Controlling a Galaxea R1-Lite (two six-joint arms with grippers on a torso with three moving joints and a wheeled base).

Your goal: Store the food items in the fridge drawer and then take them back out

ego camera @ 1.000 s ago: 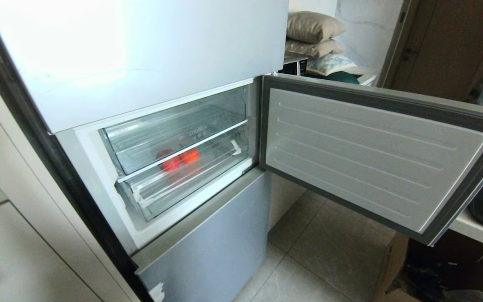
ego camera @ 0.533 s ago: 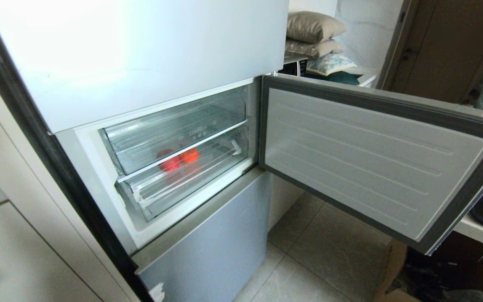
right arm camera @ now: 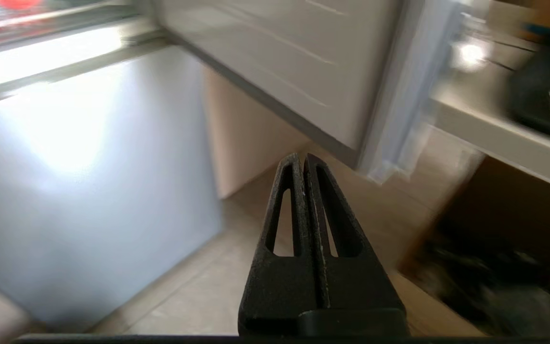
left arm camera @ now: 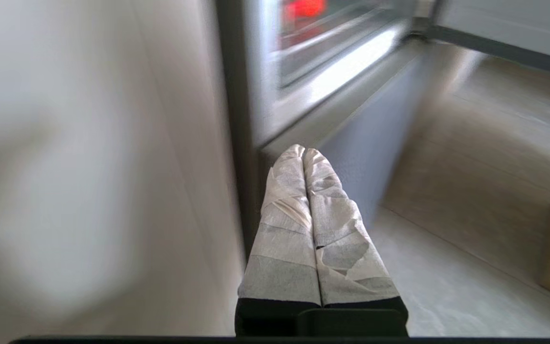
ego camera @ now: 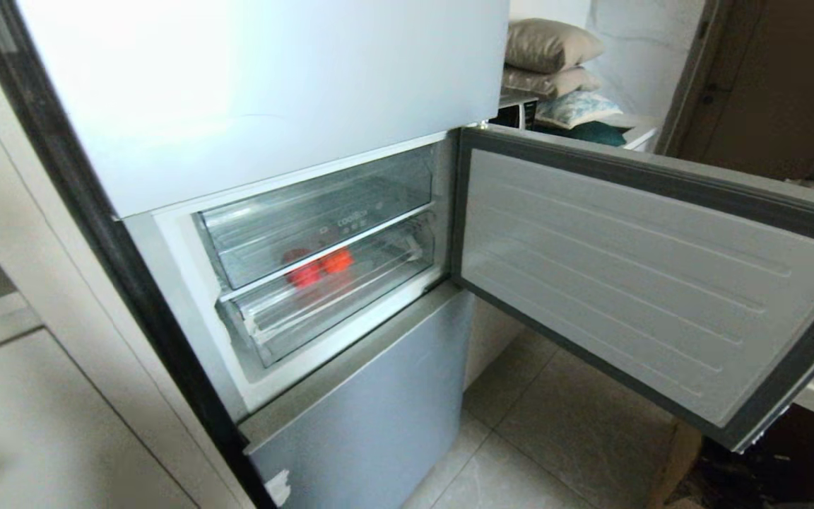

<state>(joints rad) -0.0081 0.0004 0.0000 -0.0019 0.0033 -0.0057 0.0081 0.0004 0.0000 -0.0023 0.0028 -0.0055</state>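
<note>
Left gripper has its tape-wrapped fingers pressed together, nothing between them, hanging low in the left wrist view beside the fridge's dark side edge and above the pale floor. Right gripper likewise has its black jaws pressed together and empty, centre-bottom of the right wrist view, to the right of the blue-grey lower fridge panel and under the open door's bottom edge. Neither arm shows in the head view. Head view: middle compartment door swung wide open to the right of frame. Two clear bins stacked in the compartment, left of centre; upper bin carries faint lettering, fridge drawer sits below it, pushed in. Red apple and orange-red fruit are inside the fridge drawer, touching or just beside each other, apple to the left, seen through the clear plastic. Pillows stacked at upper right.
</note>
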